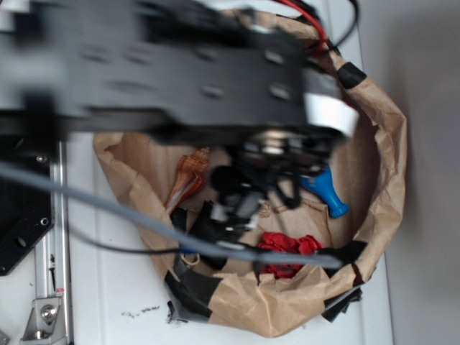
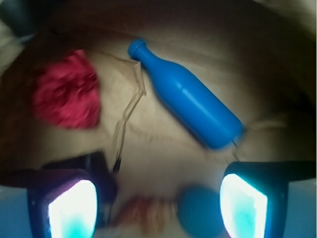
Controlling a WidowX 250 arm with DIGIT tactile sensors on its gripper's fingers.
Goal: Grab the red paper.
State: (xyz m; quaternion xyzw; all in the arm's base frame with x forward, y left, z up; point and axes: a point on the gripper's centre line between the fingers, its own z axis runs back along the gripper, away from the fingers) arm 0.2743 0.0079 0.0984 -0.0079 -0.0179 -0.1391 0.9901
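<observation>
One gripper (image 2: 158, 203), fingers (image 2: 72, 208) spread apart and grasping nothing, hangs inside a brown paper nest (image 1: 381, 144) on the white counter (image 1: 115, 287).

- Red paper (image 2: 67, 96): crumpled wad, lumpy, no clear long axis; lies on the nest floor, in the wrist view up and to the left of the fingers, apart from them. Judged: the reach must shift that way before closing.
- Blue bottle (image 2: 190, 96): smooth plastic, lying diagonally, right of the wad.
- Teal ball (image 2: 200, 210): round, blurred, between the fingers.
- Brown shell-like item (image 1: 188, 176): glossy, ridged.
- Black tape (image 1: 190, 287): patches on the nest rim.
</observation>
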